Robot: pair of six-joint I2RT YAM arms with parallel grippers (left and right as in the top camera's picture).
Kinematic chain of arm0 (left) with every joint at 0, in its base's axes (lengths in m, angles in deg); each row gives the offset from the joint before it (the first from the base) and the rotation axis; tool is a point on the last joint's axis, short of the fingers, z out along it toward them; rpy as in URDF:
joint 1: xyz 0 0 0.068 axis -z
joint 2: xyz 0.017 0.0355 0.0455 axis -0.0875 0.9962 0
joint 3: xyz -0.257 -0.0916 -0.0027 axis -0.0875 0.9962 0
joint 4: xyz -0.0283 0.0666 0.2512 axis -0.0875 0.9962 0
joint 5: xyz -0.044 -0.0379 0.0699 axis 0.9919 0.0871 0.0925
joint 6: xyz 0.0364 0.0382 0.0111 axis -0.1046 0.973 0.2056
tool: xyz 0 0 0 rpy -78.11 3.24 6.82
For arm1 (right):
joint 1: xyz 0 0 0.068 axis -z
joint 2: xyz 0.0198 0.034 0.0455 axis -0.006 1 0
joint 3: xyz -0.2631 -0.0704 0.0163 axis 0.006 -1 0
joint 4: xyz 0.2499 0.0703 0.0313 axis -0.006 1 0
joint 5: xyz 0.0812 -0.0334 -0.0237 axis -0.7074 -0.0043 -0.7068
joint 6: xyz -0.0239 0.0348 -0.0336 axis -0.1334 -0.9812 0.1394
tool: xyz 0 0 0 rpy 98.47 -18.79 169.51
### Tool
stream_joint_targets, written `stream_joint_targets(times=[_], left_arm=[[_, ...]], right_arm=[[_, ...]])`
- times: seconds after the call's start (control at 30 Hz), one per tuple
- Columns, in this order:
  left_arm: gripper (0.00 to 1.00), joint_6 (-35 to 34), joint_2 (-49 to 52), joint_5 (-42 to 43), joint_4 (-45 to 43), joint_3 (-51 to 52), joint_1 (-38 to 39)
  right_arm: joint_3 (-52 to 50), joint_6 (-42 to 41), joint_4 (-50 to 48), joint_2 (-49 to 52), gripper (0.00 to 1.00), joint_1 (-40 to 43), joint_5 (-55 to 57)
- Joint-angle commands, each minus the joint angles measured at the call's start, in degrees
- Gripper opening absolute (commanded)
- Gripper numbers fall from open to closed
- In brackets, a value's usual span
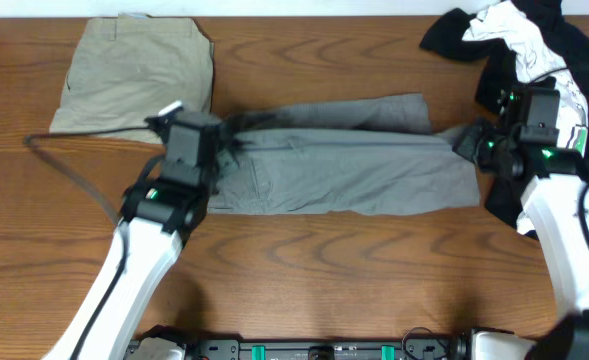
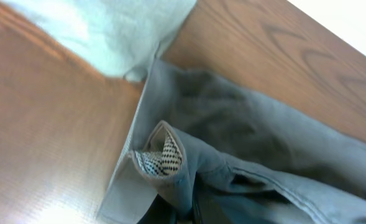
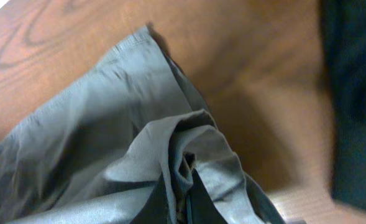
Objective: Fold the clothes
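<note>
- Where the left gripper (image 1: 229,133) meets the cloth, its jaws are closed tight on a bunched fold at one end of the grey shorts (image 1: 354,165). The left wrist view shows its dark fingers (image 2: 170,214) at the bottom edge, with grey fabric gathered up into them.
- Just ahead of those fingers a pocket mouth gapes, showing checked pocket lining (image 2: 162,158).
- Further out beyond that end lie the beige shorts (image 1: 134,75), folded flat. One corner comes right up beside the grey cloth, though I cannot tell whether the two touch.
- At the opposite end, the right gripper (image 1: 471,143) is likewise clamped down, pinching a crumpled ridge of the same grey shorts between its fingers (image 3: 204,208).
- Between the two grippers the grey shorts run lengthwise above the table (image 1: 324,260). They are held up and stretched, with a narrower layer showing along the far edge.
- Behind the right gripper and to its outer side sits a heap of black garments (image 1: 584,50).
- A white shirt (image 1: 514,30) is crumpled on top of the heap, and some of the black cloth passes under the right arm.
</note>
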Motion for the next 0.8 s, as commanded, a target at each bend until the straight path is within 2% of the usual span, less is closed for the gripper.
stream_joint_targets(times=[0.0, 0.4, 0.77], left_arm=[[0.06, 1.01, 5.44, -14.47, -4.52, 0.46, -1.88], [0.06, 1.01, 20.37, -14.47, -26.99, 0.46, -2.95], [0.06, 1.03, 25.88, -14.47, -39.6, 0.46, -2.99]], right_arm=[[0.98, 3.37, -4.46, 4.24, 0.02, 1.62, 6.21], [0.98, 5.77, -22.84, 17.07, 0.02, -0.07, 5.75], [0.98, 5.81, -34.21, 23.32, 0.02, -1.25, 5.49]])
